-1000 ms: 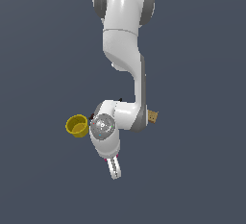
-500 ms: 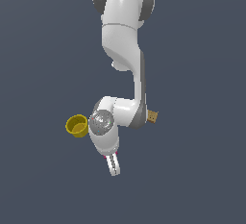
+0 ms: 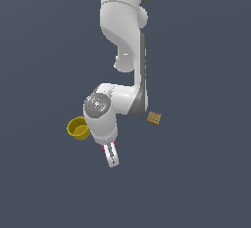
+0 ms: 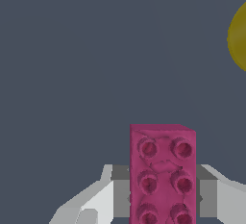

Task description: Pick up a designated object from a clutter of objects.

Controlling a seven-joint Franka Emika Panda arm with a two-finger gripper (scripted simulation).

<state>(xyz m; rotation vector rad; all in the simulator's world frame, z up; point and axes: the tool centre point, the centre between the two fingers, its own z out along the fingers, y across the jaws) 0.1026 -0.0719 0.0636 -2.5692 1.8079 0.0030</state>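
1. Dark grey counter fills the exterior view; the gripper (image 3: 111,154) has drifted slightly toward the view's left since a second ago, beside the yellow cup (image 3: 78,127), with the tan block (image 3: 154,119) well apart.
2. Wrist view: the pink brick (image 4: 162,172) sits between the gripper's pads (image 4: 122,192), apparently clamped, and already lifted.

Arm shell: glossy white, rounded, tubular links
Joints: dark grey bands and a grey domed cap with faint markings
Tool (image 3: 112,156): white housing, grey inner faces
Fingers (image 4: 120,192): pale, narrow, flat-sided
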